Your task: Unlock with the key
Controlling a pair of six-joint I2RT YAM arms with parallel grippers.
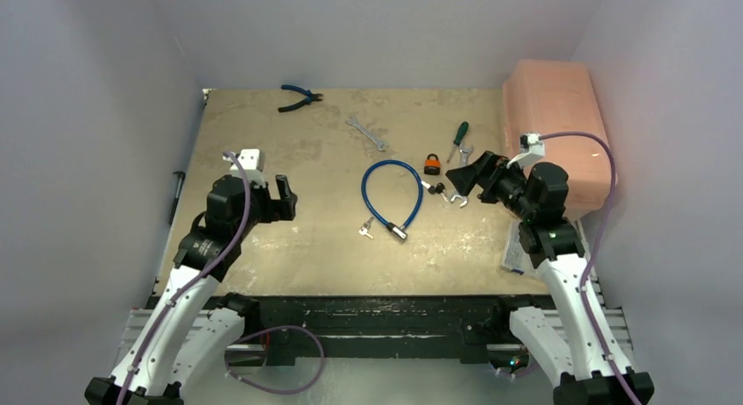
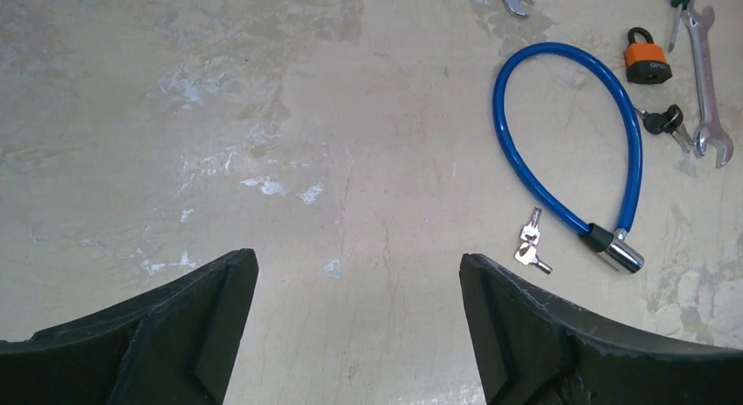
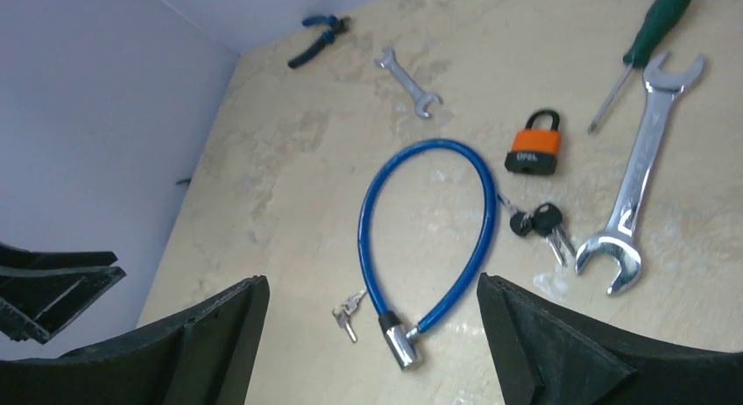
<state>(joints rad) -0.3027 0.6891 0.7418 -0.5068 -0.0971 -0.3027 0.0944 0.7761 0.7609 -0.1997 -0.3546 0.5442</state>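
The blue cable lock (image 3: 363, 230) lies mid-table, a glossy loop closing in a chrome barrel with a black collar. Small silver keys (image 3: 349, 313), perhaps two on a ring, lie just left of the barrel. An orange padlock (image 3: 534, 151) and black-headed keys (image 3: 536, 221) sit right of the loop, near a steel wrench (image 3: 644, 168). The table (image 1: 289, 247) is scuffed, mottled beige; pale walls enclose it. The left gripper (image 2: 359, 265) and right gripper (image 3: 370, 282) are spread wide, empty.
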